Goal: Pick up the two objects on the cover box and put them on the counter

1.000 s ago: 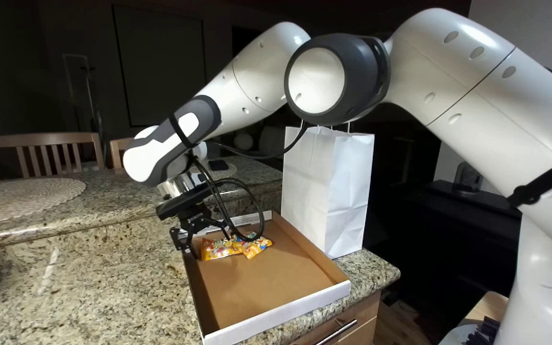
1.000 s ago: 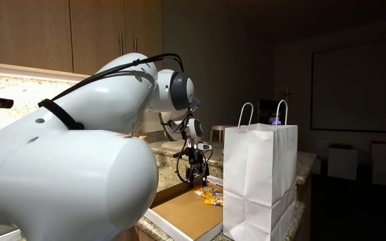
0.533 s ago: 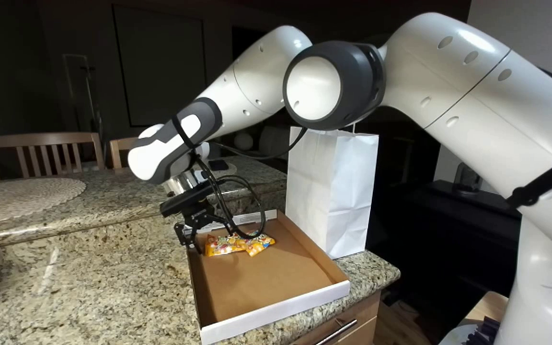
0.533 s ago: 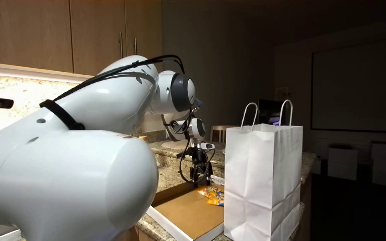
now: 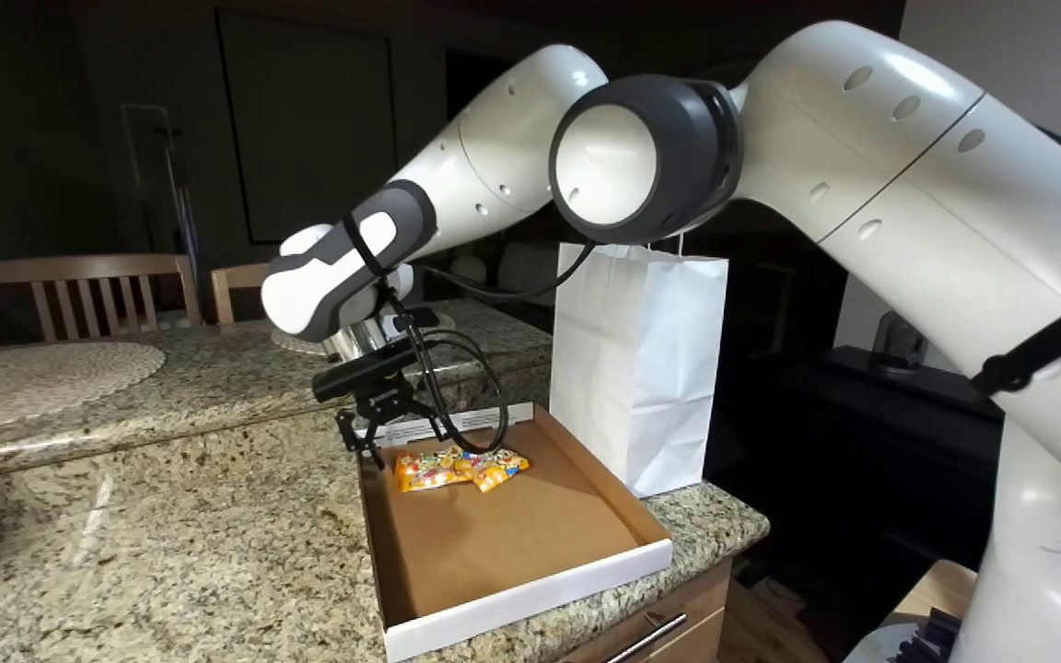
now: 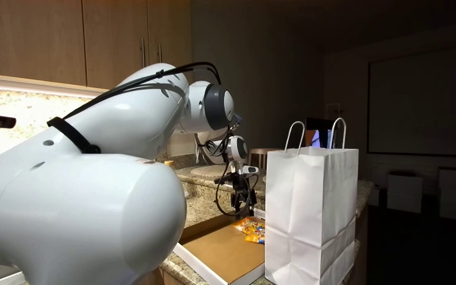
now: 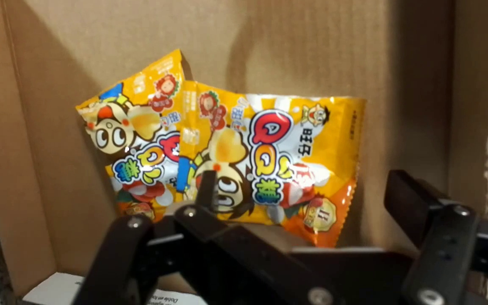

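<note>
Two orange-and-yellow packets lie in the cover box (image 5: 521, 548). In the wrist view the right packet (image 7: 333, 135) overlaps the left packet (image 7: 112, 114). An exterior view shows both packets, the nearer to my gripper (image 5: 425, 472) and the other (image 5: 501, 471). In an exterior view the white bag partly hides the packets (image 6: 247, 226). My gripper (image 5: 413, 449) is open and empty above the box's far end. In the wrist view its fingers (image 7: 303, 186) span the right packet's lower part, apart from it. The granite counter (image 5: 180, 543) lies beside the box.
A tall white paper bag (image 5: 636, 368) stands against the box's long side; it also shows in an exterior view (image 6: 307, 213). A raised granite ledge (image 5: 217, 396) with a round placemat (image 5: 42, 373) runs behind. The box rim (image 5: 530, 603) stands up around the packets.
My gripper has risen a little and moved to the right in an exterior view. The box, packets and bag shifted slightly right early on, then stayed still. The fingers stay open.
</note>
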Available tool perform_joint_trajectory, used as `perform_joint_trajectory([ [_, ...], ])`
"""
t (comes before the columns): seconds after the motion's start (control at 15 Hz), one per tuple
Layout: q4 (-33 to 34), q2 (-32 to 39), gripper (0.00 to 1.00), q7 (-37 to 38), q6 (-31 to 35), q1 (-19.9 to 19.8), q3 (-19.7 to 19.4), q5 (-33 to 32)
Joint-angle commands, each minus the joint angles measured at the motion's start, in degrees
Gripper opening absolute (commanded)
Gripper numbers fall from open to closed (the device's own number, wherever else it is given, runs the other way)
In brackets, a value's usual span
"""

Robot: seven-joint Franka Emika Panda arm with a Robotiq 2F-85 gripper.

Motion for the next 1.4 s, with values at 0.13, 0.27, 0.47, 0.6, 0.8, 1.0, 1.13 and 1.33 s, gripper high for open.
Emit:
perform_joint_trajectory([
  [0.13,-5.79,-3.91,1.00,4.48,4.73,-3.09,0.84,1.20],
  [0.27,-6.25,-3.46,1.00,4.75,5.15,-3.98,1.13,1.50],
  [0.47,-7.46,-2.85,1.00,3.77,7.79,-4.90,1.86,1.83],
  [0.6,-8.95,-3.32,1.00,3.41,10.31,-5.36,2.44,2.36],
  [0.8,-10.18,-3.74,1.00,3.21,12.32,-5.93,2.84,3.37],
  [1.0,-10.62,-3.66,0.74,3.09,11.85,-6.38,2.88,4.51],
  [1.13,-11.06,-3.97,0.60,3.04,11.92,-6.68,3.04,5.11],
  [1.33,-11.52,-4.47,0.39,3.08,11.65,-6.66,2.94,5.42],
])
